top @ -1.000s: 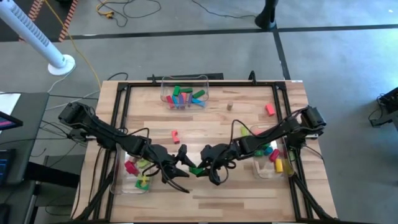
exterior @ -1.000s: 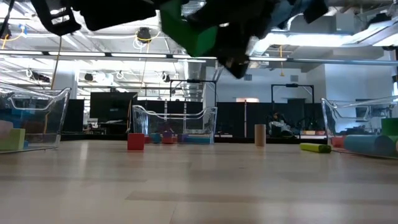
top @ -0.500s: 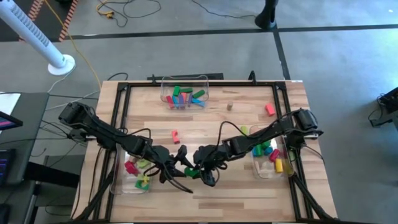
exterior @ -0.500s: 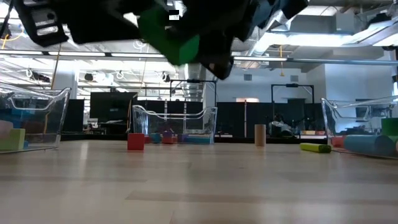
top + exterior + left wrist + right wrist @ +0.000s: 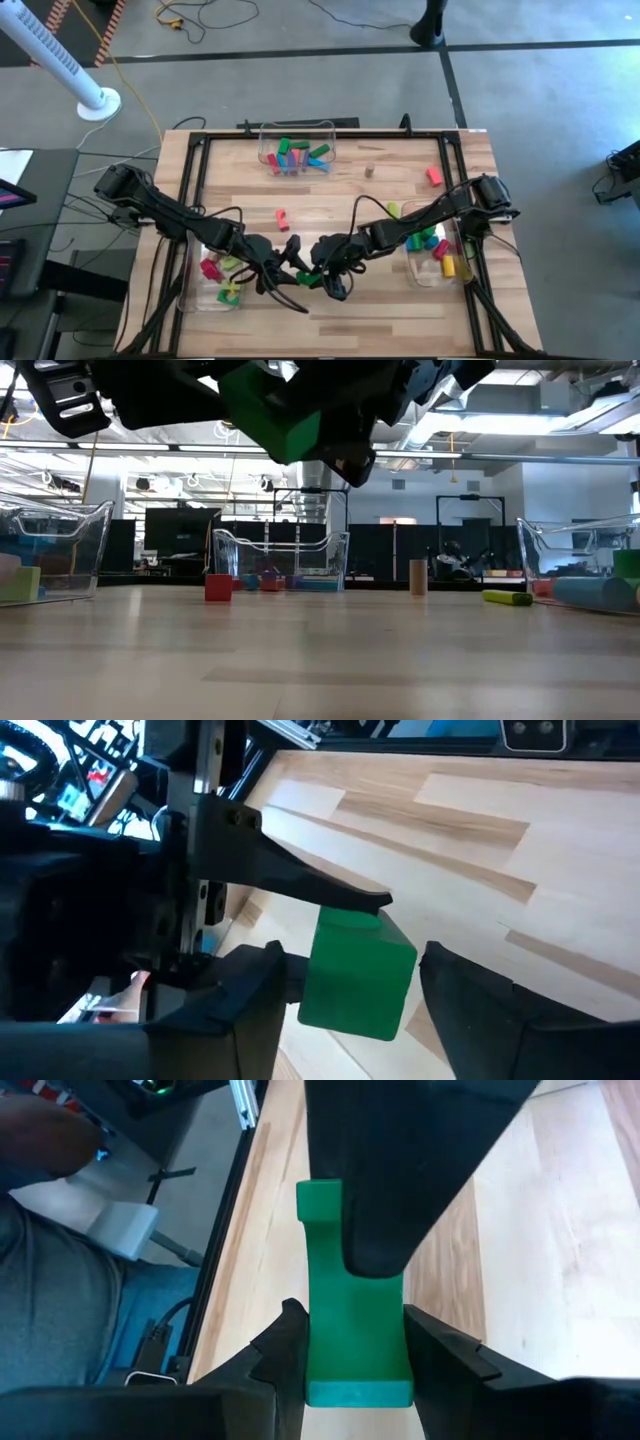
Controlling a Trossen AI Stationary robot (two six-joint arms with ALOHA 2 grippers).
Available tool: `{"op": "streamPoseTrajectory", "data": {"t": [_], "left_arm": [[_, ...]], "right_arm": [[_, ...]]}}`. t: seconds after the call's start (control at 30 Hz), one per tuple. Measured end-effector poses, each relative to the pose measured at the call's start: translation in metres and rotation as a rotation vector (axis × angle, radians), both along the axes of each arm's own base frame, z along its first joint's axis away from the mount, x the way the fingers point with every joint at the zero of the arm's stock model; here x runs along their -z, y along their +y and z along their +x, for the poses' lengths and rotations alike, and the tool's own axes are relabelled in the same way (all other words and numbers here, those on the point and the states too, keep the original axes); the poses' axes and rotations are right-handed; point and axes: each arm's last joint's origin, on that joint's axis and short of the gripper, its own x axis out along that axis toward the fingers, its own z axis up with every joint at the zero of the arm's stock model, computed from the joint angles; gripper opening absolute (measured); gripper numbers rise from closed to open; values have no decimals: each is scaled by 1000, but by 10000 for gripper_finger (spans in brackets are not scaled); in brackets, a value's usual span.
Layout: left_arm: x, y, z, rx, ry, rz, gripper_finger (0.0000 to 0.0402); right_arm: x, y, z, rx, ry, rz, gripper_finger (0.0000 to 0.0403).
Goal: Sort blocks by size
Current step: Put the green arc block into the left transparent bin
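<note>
Handover of a green block (image 5: pixel 355 1335) above the table's front centre, near 6 o'clock in the high view. The right gripper (image 5: pixel 350 1345) pinches the block between both fingers, its long axis running straight out ahead of them; a notch at the far end suggests an arch, though this is uncertain. The left gripper (image 5: pixel 350 985) meets it from 9 o'clock, jaws spread to either side of the block; contact cannot be confirmed.
</note>
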Motion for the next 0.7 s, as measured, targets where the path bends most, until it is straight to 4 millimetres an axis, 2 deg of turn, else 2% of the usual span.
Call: {"op": "streamPoseTrajectory", "data": {"t": [0.4, 0.7], "left_arm": [[-1, -8, -3, 27, -38, 81, 149], [-2, -11, -4, 18, -53, 101, 139]], "right_arm": [[-3, 1, 2, -5, -30, 12, 166], [-3, 1, 2, -8, -31, 13, 166]]}}
